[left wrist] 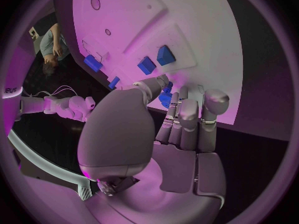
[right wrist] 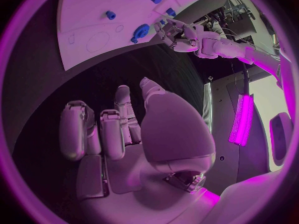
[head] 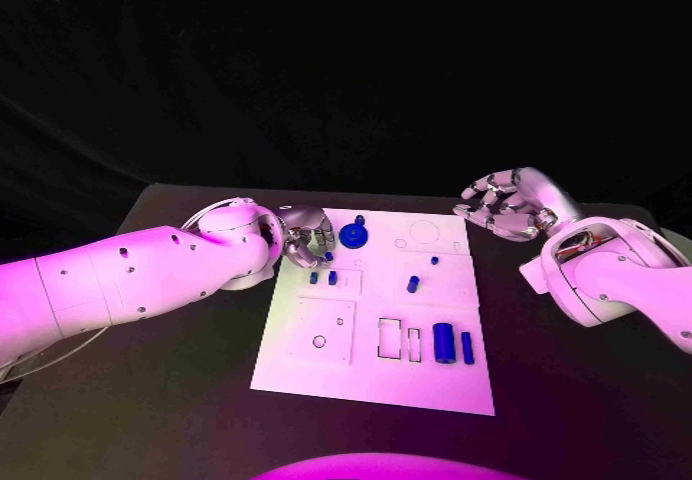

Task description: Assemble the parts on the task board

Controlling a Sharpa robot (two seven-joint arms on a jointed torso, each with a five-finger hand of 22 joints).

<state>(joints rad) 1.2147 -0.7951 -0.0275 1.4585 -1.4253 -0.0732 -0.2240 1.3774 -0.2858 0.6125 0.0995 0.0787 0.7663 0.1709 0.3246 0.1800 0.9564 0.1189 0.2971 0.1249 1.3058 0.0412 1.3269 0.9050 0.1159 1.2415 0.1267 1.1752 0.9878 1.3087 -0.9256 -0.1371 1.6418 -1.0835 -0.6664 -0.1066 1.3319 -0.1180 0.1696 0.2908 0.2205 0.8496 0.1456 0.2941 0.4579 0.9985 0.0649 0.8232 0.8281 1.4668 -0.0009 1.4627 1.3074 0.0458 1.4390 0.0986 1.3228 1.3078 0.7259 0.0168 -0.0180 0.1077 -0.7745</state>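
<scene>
The silver left hand (head: 304,236), fingers curled, hovers over a small blue part (left wrist: 166,95) on the flat white task board (head: 433,385), while the silver right hand (head: 505,205) hangs curled and empty beyond its far corner.

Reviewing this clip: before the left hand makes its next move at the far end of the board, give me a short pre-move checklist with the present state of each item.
1. Left hand at the board's far left corner, beside the round blue part: ok.
2. Left hand holding a part: cannot tell; the left wrist view shows something blue by its fingertips, but the contact is hidden.
3. Right hand off the task board, beyond its far right corner, fingers curled on nothing: ok.
4. Two long blue parts near the board's right edge, apart from both hands: ok.
5. Small blue parts mid-board, close under the left hand, could be knocked: not ok.
</scene>
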